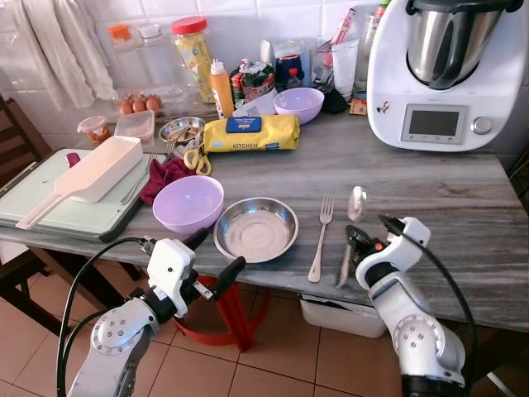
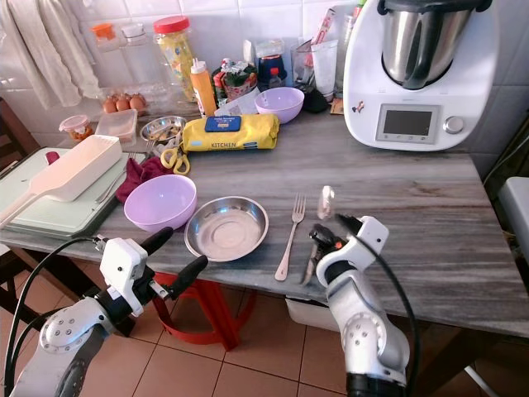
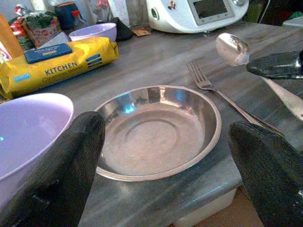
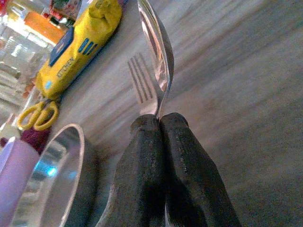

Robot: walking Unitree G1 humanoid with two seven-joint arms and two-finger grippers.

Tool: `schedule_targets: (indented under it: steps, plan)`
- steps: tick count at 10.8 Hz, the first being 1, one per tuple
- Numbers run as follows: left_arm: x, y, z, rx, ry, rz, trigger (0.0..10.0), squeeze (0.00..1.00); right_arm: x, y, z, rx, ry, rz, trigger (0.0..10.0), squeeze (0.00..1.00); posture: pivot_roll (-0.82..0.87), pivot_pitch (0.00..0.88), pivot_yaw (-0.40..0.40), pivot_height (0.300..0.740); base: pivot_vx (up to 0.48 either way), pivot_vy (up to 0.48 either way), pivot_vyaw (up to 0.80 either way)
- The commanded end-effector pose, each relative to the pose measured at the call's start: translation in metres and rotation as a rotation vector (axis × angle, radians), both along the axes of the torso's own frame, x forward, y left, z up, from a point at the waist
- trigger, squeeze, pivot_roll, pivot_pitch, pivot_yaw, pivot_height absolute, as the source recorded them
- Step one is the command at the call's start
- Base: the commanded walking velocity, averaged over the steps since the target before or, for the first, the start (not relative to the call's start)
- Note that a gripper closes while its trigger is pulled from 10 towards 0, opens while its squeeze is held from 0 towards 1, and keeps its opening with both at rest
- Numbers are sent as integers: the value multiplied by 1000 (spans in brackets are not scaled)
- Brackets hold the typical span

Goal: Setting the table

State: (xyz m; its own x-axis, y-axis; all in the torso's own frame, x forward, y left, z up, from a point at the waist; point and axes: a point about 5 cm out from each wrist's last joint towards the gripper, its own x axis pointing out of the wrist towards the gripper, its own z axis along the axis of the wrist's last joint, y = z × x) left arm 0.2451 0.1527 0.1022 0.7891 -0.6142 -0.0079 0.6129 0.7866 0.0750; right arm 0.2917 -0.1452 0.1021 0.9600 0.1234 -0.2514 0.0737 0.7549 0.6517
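Steel glints at the near edge of the grey wood-grain table (image 1: 463, 207), where the polished steel spoon (image 1: 356, 203) is partly hidden: its handle disappears between the right gripper (image 1: 357, 240)'s black fingers, which are pressed together on it, so only the bowl, a short neck and the handle's lower end can be made out. The bowl is shiny and oval, tilted up off the table and pointing toward the far side. Beneath the gripper a strip of metal shows; it is the spoon's own handle. Just left of the spoon lies the slim steel fork (image 1: 320, 236), flat, tines away from the robot. Left of the fork sits the round shallow steel dish (image 1: 256, 229), and left of that, the lilac plastic bowl (image 1: 188, 203) just beside it. The left gripper (image 1: 212, 257) hovers off the near table edge below the dish, fingers spread wide with nothing between them. The white kitchen machine (image 1: 442, 70) at the far right is cut off at the top.
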Motion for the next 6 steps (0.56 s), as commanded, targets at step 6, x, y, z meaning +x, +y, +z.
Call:
schedule_targets:
  steps: [6]
  plan:
    - [0, -6, 3, -25, -6, -47, 10000, 0, -8, 7, -18, -27, 110, 33, 10000, 0, -31, 0, 121, 740, 0, 0, 0]
